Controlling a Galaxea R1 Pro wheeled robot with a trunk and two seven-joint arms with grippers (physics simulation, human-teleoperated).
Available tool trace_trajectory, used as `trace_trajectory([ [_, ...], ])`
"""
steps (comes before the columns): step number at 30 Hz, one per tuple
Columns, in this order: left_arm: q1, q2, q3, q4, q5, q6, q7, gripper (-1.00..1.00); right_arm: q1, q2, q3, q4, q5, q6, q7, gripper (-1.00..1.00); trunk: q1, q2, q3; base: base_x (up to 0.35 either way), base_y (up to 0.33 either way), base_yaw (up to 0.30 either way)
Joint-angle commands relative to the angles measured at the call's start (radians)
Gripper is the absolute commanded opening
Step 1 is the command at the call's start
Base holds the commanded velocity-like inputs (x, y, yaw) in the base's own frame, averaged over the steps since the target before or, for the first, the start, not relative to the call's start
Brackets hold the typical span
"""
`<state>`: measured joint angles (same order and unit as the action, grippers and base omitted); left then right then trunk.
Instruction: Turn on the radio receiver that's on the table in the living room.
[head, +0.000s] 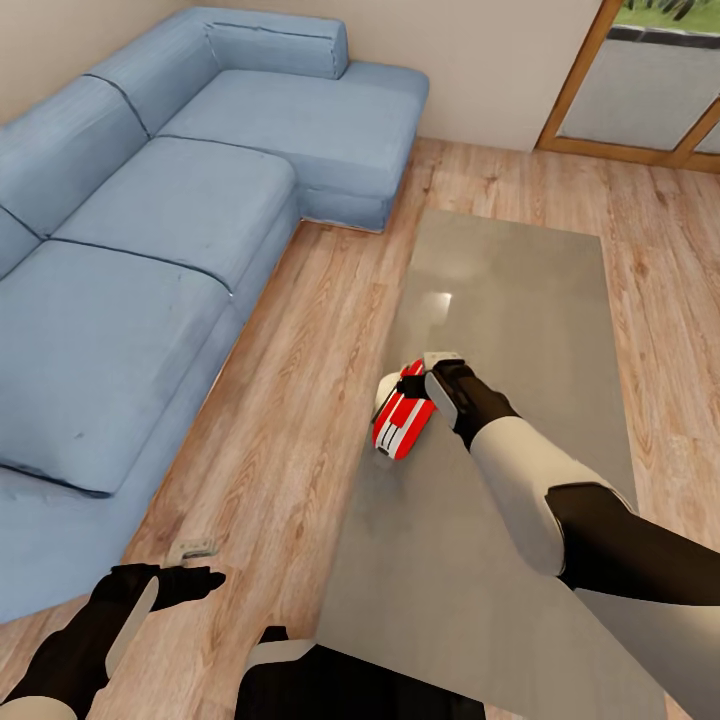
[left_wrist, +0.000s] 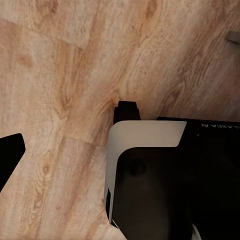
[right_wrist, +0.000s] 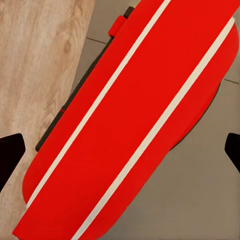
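My right tool (head: 432, 378), fingers spread, sits atop the radio receiver (head: 403, 424) mid-frame at the bench (head: 520, 300) edge, positioned to grasp its body.

Grey table (head: 520, 300) — red radio (head: 402, 425) atop

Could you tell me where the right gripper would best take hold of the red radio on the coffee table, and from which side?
Probably across the narrow striped body of the radio receiver, from above. It lies near the left edge of the table, and the right gripper hangs over it. In the right wrist view the fingertips stand wide on either side of the body, so closing straight down should pinch its two broad faces.
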<state>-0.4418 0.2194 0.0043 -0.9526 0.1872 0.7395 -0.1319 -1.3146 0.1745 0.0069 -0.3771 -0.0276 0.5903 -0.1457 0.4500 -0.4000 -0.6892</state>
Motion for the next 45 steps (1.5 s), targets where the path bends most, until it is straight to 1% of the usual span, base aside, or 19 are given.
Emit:
trace_trajectory([
  [1, 0.0, 0.0, 0.0, 0.0, 0.0, 0.0, 0.0, 1.0, 0.0, 0.0, 0.0, 0.001, 0.0, -0.001, 0.0, 1.0, 0.0, 0.0, 0.0, 0.0, 0.0, 0.0],
  [6, 0.0, 0.0, -0.001, 0.0, 0.0, 0.0, 0.0, 1.0, 0.0, 0.0, -0.001, 0.003, 0.0, -0.014, 0.0, 1.0, 0.0, 0.0, 0.0, 0.0, 0.0, 0.0],
  [11, 0.0, 0.0, -0.001, 0.0, 0.0, 0.0, 0.0, 1.0, 0.001, 0.0, 0.0, 0.063, 0.001, -0.066, 0.0, 1.0, 0.0, 0.0, 0.0, 0.0, 0.0, 0.0],
  [13, 0.0, 0.0, -0.001, 0.0, 0.0, 0.0, 0.0, 1.0, 0.001, 0.0, 0.0, 0.095, 0.001, -0.102, 0.0, 1.0, 0.0, 0.0, 0.0, 0.0, 0.0, 0.0],
  [16, 0.0, 0.0, -0.001, 0.0, 0.0, 0.0, 0.0, 1.0, 0.001, 0.0, -0.001, 0.117, 0.001, -0.12, 0.001, 1.0, 0.0, 0.0, 0.0, 0.0, 0.0, 0.0],
  [34, 0.0, 0.0, -0.001, 0.0, 0.0, 0.0, 0.0, 1.0, 0.002, 0.0, 0.0, 0.13, 0.0, -0.149, 0.001, 1.0, 0.0, 0.0, 0.0, 0.0, 0.0, 0.0],
  [39, 0.0, 0.0, -0.001, 0.0, 0.0, 0.0, 0.0, 1.0, 0.002, 0.0, 0.001, 0.152, 0.001, -0.16, 0.002, 1.0, 0.0, 0.0, 0.0, 0.0, 0.0, 0.0],
  [45, 0.0, 0.0, -0.001, 0.0, 0.0, 0.0, 0.0, 1.0, 0.002, 0.0, 0.001, 0.157, 0.001, -0.162, 0.003, 1.0, 0.0, 0.0, 0.0, 0.0, 0.0, 0.0],
])
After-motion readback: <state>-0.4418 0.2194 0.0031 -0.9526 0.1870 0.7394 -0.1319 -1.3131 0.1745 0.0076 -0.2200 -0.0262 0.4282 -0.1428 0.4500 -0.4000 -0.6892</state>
